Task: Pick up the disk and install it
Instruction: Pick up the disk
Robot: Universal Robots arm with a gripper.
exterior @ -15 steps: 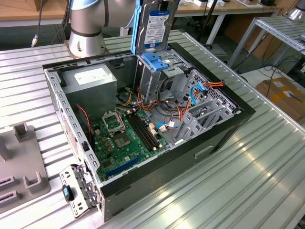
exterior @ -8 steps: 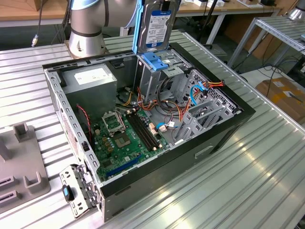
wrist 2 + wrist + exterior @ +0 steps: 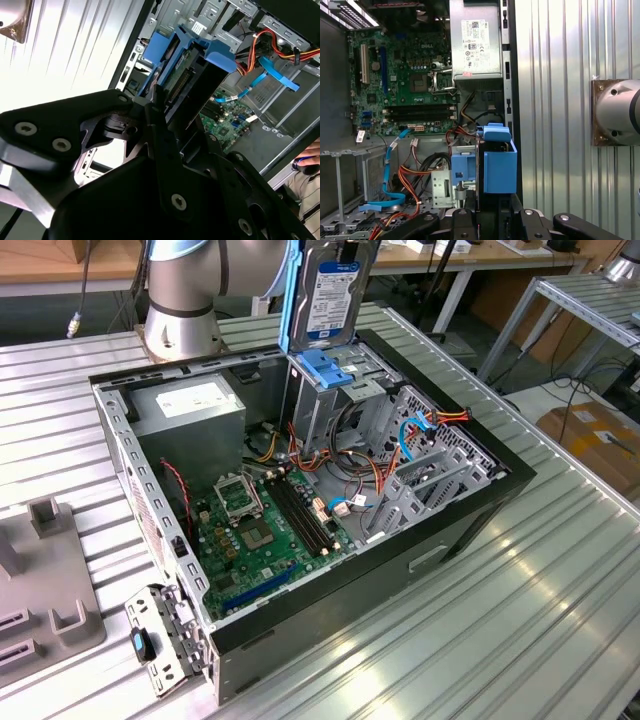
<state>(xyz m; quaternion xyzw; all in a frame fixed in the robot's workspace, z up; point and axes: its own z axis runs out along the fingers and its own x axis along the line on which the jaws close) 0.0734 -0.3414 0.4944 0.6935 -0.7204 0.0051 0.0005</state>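
Disk [image 3: 335, 292]: flat silver slab, blue plastic rails. Was pinched upright by black gripper [image 3: 494, 212], above far end of open boxy case [image 3: 470, 512].

Disk [image 3: 332, 292] is hanging upright, label facing the camera, with a blue rail running down its edge on the exterior view's left. Its lower end is meeting the blue-topped drive cage [image 3: 335, 368]; contact unclear. Open computer case [image 3: 330, 600] is lying on the slatted table [image 3: 520, 640]. Power supply [image 3: 190, 405] is sitting beside the motherboard [image 3: 255, 525]. Arm base [image 3: 180, 300] is standing behind the case.
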